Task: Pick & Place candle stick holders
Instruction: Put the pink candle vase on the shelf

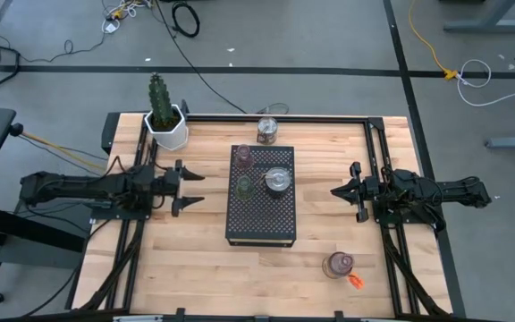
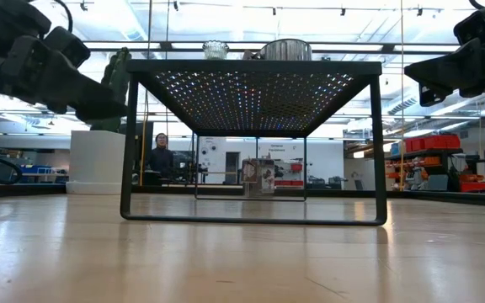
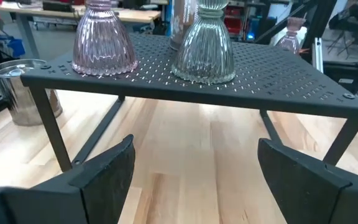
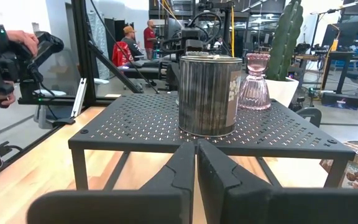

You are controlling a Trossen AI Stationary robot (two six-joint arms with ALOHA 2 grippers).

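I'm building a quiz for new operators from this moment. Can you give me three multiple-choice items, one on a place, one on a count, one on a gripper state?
1. Where is the green holder?
A. on the black perforated stand
B. on the bare table
C. in a gripper

2. How many holders stand on that stand?
A. one
B. two
C. five

3. How are the grippers?
A. both open
B. left gripper open, right gripper shut
C. left shut, right open

Answers:
1 A: the high view shows it on the stand's mesh top.
2 B: pink holder and green holder.
3 B: wrist views show left fingers wide apart, right fingers pressed together, nothing between.
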